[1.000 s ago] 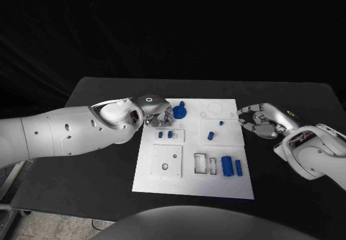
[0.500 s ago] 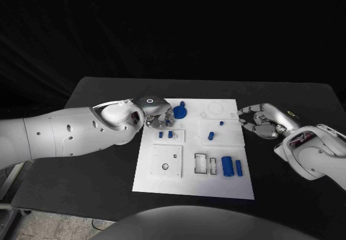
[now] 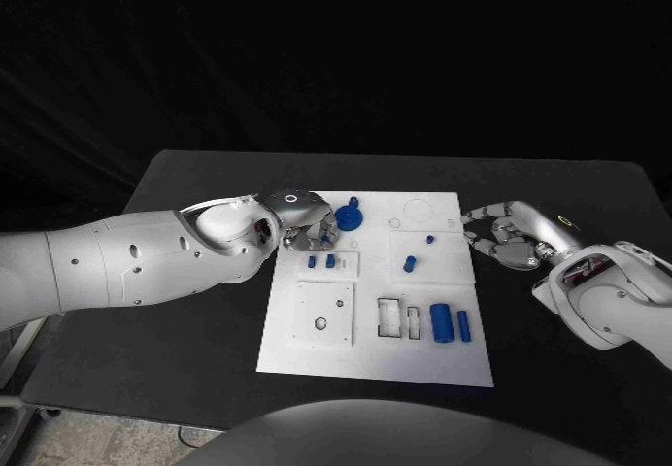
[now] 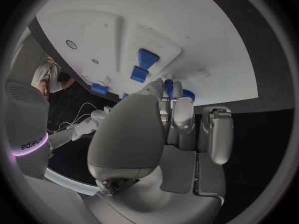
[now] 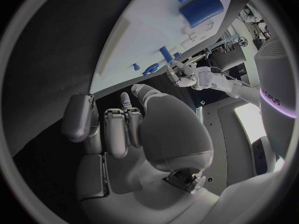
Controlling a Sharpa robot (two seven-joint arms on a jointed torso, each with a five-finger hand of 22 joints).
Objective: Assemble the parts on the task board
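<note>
1. the left hand (image 3: 301, 225) is over the far left corner of the task board (image 3: 364, 364), its fingers (image 4: 182, 115) curled down around a round blue part (image 3: 349, 216). they look closed on it, though exactly where they touch is hidden.
2. the right hand (image 3: 501, 233) hangs just off the board's right edge, fingers bent inward and apart, holding nothing.
3. two small blue pegs (image 3: 320, 260) stand in a raised block just below the left hand; a short blue pin (image 3: 409, 262) lies mid-board, and a thick blue cylinder (image 3: 440, 322) with a slimmer bar (image 3: 463, 326) lies near the front right.
4. risk, as i judge it: the grip on the round part seems shallow, so it could tilt or slip when lifted or seated.
5. the left hand is close to the pegs, so a low sweep might knock them.
</note>
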